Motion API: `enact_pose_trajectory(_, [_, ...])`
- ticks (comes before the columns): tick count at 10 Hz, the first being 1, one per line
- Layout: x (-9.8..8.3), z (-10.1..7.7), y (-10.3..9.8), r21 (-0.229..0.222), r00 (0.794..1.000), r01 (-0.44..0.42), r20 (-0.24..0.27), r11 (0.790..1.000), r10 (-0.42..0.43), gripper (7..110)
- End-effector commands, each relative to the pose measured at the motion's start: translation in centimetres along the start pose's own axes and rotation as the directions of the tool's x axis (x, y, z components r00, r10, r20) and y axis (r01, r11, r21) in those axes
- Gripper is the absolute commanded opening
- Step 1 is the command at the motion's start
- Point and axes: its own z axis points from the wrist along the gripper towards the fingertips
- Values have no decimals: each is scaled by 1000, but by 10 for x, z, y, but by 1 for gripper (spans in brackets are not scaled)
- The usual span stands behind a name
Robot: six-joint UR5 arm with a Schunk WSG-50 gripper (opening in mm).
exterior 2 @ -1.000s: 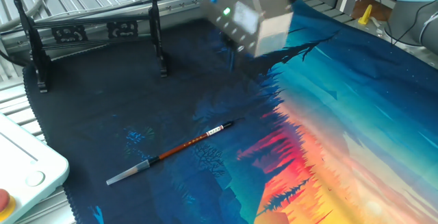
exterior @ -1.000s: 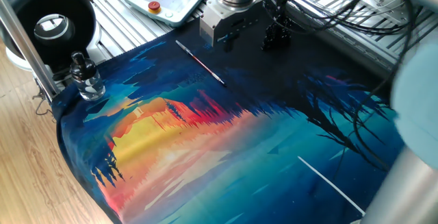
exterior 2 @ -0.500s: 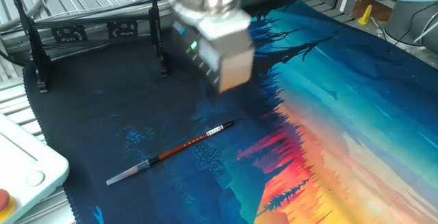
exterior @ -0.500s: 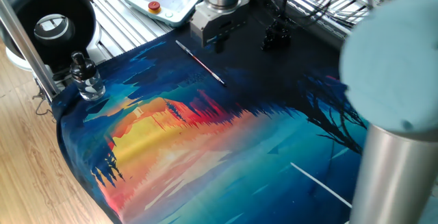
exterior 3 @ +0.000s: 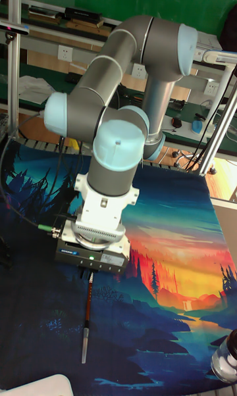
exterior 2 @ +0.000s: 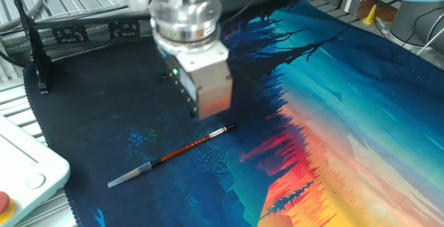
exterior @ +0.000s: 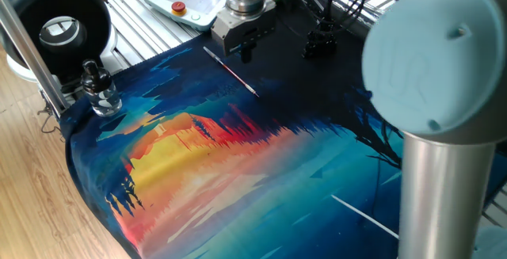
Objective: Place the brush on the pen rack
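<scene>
even, bright indoor light; soft shadows; sharp focus, no glare; near arm (exterior: 432, 93) slightly soft.

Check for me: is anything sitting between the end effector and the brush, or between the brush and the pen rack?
Nothing visible. The end effector hangs over the brush, which lies flat on the bare painted mat. Only open dark mat separates the brush from the pen rack.

Mat (exterior: 261, 172): dark navy into bright blue, with orange, yellow and red sunset, black tree silhouettes. Brush (exterior 2: 170, 155): pale silvery handle, reddish-brown middle, dark tip. Arm (exterior 3: 125, 139): grey tubes, light blue joint caps. Rack (exterior: 320, 43): black.
</scene>
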Motion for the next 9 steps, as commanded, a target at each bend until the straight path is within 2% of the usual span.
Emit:
enact_pose_trajectory(1, [-8, 7, 3, -14, 1000, -8, 2, 1000, 8, 7])
enact_pose_trajectory(3, [-10, 8, 14, -57, 1000, -17, 5, 998, 17, 7])
enact_pose_trajectory(9, [-7, 25, 24, -90, 1000, 10, -26, 996, -13, 7])
